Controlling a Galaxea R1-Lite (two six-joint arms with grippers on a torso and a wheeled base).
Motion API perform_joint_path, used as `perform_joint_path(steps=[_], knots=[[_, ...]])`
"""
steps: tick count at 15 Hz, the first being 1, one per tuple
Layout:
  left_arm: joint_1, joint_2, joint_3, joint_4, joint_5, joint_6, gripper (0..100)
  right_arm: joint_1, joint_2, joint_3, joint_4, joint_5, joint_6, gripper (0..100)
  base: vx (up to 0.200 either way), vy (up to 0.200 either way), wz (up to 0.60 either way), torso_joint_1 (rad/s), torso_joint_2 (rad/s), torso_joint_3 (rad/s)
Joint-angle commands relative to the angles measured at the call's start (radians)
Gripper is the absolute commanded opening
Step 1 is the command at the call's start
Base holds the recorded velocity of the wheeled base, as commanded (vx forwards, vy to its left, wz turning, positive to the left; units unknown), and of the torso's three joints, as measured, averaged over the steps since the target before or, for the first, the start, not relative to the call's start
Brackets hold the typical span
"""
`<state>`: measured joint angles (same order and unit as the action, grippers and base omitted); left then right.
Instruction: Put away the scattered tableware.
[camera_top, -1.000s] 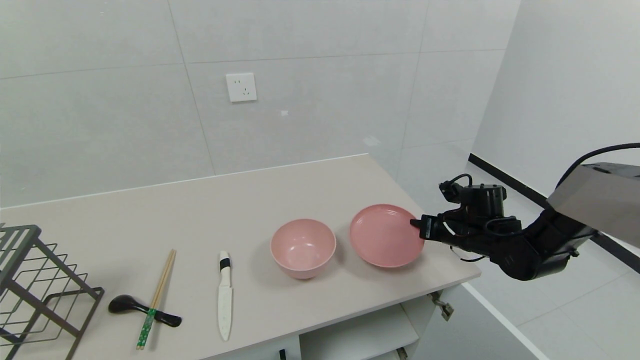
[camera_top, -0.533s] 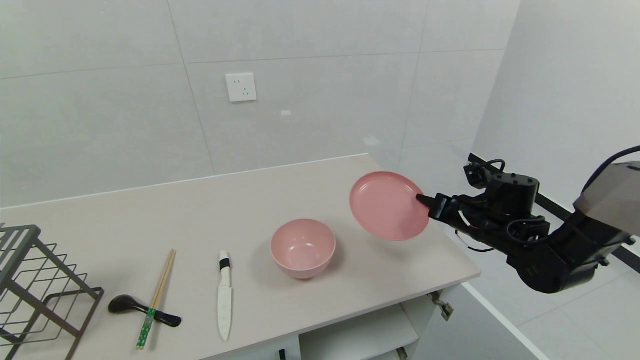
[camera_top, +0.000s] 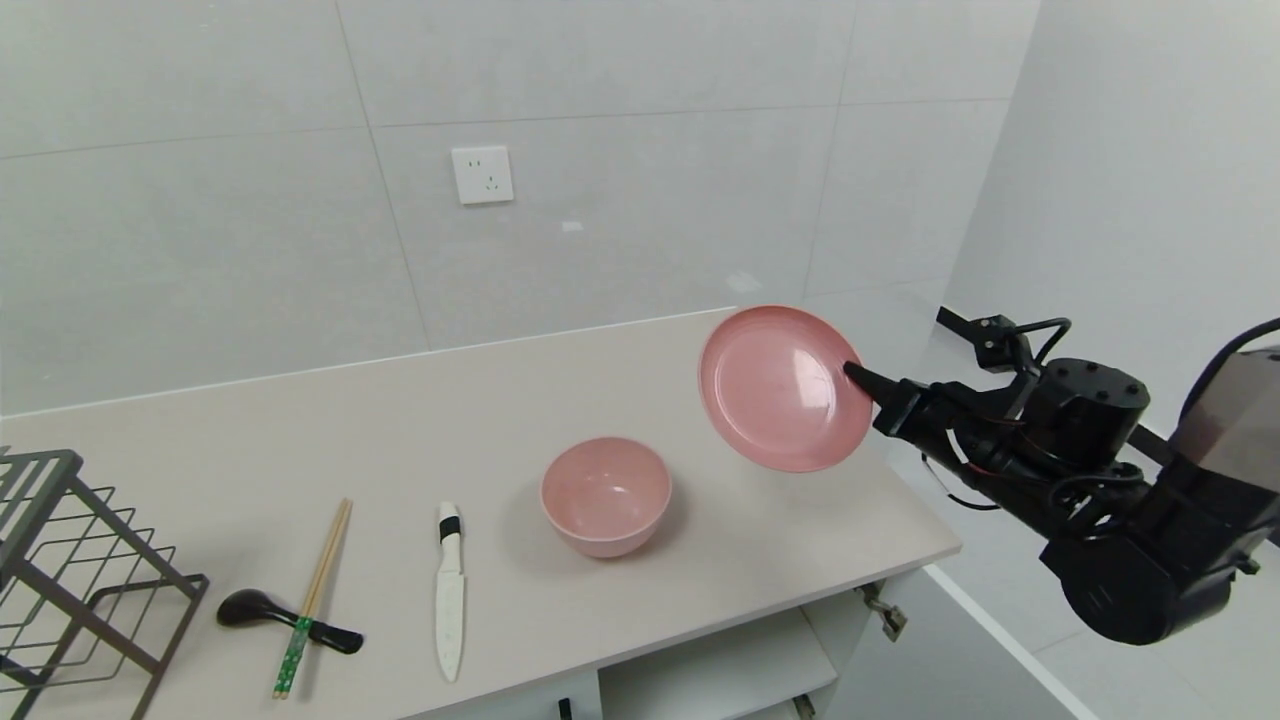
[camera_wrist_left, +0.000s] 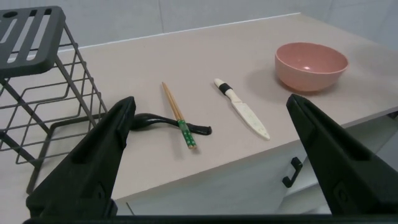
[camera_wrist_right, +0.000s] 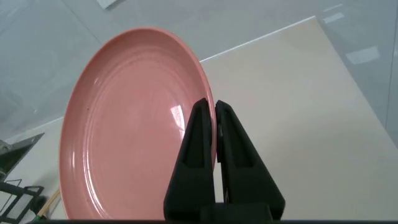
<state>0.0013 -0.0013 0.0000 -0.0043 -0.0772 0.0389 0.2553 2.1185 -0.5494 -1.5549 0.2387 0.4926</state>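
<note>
My right gripper (camera_top: 858, 378) is shut on the rim of a pink plate (camera_top: 778, 388), holding it tilted in the air above the counter's right end; in the right wrist view the gripper (camera_wrist_right: 211, 112) pinches the plate (camera_wrist_right: 130, 124) at its edge. A pink bowl (camera_top: 605, 494) stands on the counter (camera_top: 420, 430) below and to the left. Left of it lie a white knife (camera_top: 449, 588), wooden chopsticks (camera_top: 314, 592) and a black spoon (camera_top: 270, 612). My left gripper (camera_wrist_left: 211, 155) hangs open in front of the counter edge, short of the chopsticks (camera_wrist_left: 179, 123), knife (camera_wrist_left: 242, 115) and bowl (camera_wrist_left: 311, 64).
A dark wire dish rack (camera_top: 70, 570) stands at the counter's left end, also in the left wrist view (camera_wrist_left: 43, 93). Below the counter an open cabinet shelf (camera_top: 710, 670) shows. A wall socket (camera_top: 482, 173) sits on the tiled wall behind.
My right gripper has lifted the pink plate off the counter and raised it, tilting it more upright. Everything else on the counter stays put.
</note>
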Motion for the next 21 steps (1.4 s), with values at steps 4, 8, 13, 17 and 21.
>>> perform_joint_path(steps=[4,8,13,17,21], knots=[[0.011,0.103,-0.173,-0.221,-0.029,0.025,100,-0.010,-0.077,0.132,-0.016,-0.027,-0.109,0,0.000,0.000,0.00,0.000,0.00,0.000],[-0.087,0.270,-0.192,-0.152,-0.038,0.007,100,-0.014,-0.138,0.200,-0.016,-0.027,-0.135,0,0.000,0.000,0.00,0.000,0.00,0.000],[-0.155,0.524,-0.233,-0.158,-0.185,-0.129,100,-0.044,-0.224,0.210,-0.016,-0.027,-0.143,0,0.000,0.000,0.00,0.000,0.00,0.000],[-0.161,0.718,-0.307,-0.169,-0.253,-0.134,100,-0.053,-0.233,0.220,-0.016,-0.027,-0.146,0,0.000,0.000,0.00,0.000,0.00,0.000],[-0.168,0.843,-0.324,-0.238,-0.314,-0.134,100,-0.059,-0.235,0.220,-0.016,-0.027,-0.146,0,0.000,0.000,0.00,0.000,0.00,0.000]])
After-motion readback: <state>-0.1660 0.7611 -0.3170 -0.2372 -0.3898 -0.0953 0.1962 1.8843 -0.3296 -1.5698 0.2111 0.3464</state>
